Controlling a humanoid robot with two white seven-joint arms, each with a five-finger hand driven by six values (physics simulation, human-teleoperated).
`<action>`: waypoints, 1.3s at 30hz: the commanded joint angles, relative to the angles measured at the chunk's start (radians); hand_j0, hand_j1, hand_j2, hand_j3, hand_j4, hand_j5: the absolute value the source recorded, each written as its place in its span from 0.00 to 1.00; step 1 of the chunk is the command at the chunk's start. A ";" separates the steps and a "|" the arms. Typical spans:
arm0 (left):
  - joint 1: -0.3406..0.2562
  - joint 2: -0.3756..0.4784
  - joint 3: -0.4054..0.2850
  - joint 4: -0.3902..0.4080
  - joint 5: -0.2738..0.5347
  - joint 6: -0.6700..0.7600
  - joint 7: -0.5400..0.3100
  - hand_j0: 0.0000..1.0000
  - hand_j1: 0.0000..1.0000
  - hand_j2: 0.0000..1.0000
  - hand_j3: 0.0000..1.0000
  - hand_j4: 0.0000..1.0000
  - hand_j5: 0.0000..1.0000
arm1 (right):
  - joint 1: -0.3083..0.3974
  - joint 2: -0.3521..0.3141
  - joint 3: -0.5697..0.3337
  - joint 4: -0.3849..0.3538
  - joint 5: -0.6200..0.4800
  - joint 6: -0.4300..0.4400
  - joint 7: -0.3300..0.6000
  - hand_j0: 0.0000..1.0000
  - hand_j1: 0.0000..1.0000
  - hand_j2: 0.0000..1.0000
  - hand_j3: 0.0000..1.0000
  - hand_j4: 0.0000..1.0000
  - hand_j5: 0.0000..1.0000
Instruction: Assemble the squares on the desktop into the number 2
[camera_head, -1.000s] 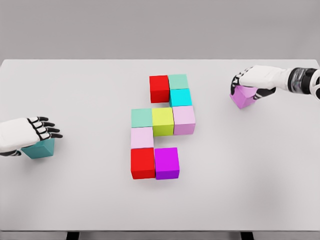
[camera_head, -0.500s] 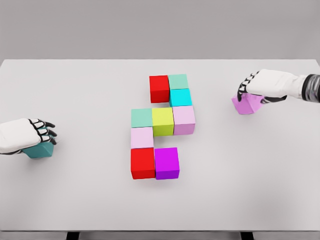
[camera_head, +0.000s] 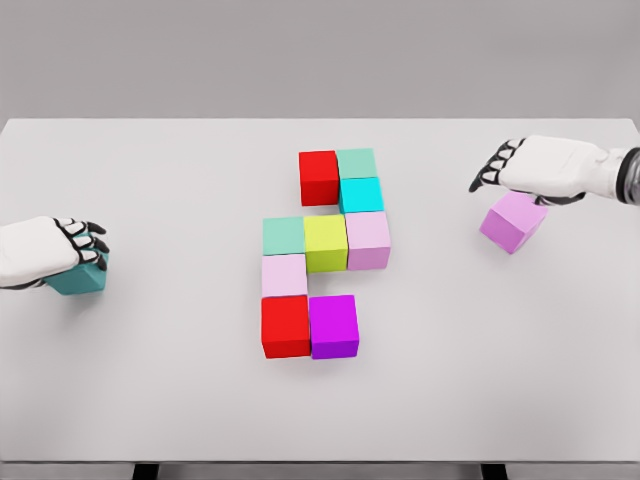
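Several coloured cubes lie joined at the table's centre, from the red cube (camera_head: 319, 177) at the top to the purple cube (camera_head: 334, 326) at the bottom. My left hand (camera_head: 84, 249) is at the left edge, fingers curled over a teal cube (camera_head: 80, 279). My right hand (camera_head: 505, 168) hovers at the upper right. A violet cube (camera_head: 513, 222) sits turned at an angle just under its palm, touching the hand's lower edge. Whether the hand holds it is unclear.
The white table (camera_head: 150, 400) spreads wide around the cube figure. Between the figure and the violet cube lies bare tabletop, and likewise between the figure and the teal cube.
My left hand's fingers have curled down onto the teal cube. My right hand has shifted right, and the violet cube has moved down and right and turned.
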 joint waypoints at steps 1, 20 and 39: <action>0.000 -0.013 0.000 0.014 0.005 0.001 -0.001 0.65 0.65 0.65 0.65 0.65 0.65 | 0.000 -0.007 0.000 0.002 0.019 0.002 0.000 0.99 0.99 0.99 0.99 0.99 0.99; -0.158 -0.172 -0.010 0.126 -0.027 0.001 -0.020 0.66 0.66 0.66 0.66 0.66 0.66 | 0.003 0.062 0.023 0.218 0.036 0.002 0.000 0.99 0.99 0.99 0.99 0.99 0.99; -0.434 -0.432 -0.112 0.385 -0.114 0.001 -0.101 0.67 0.67 0.67 0.67 0.67 0.67 | 0.002 0.090 0.068 0.218 0.044 0.002 0.000 0.88 0.88 0.88 0.88 0.88 0.88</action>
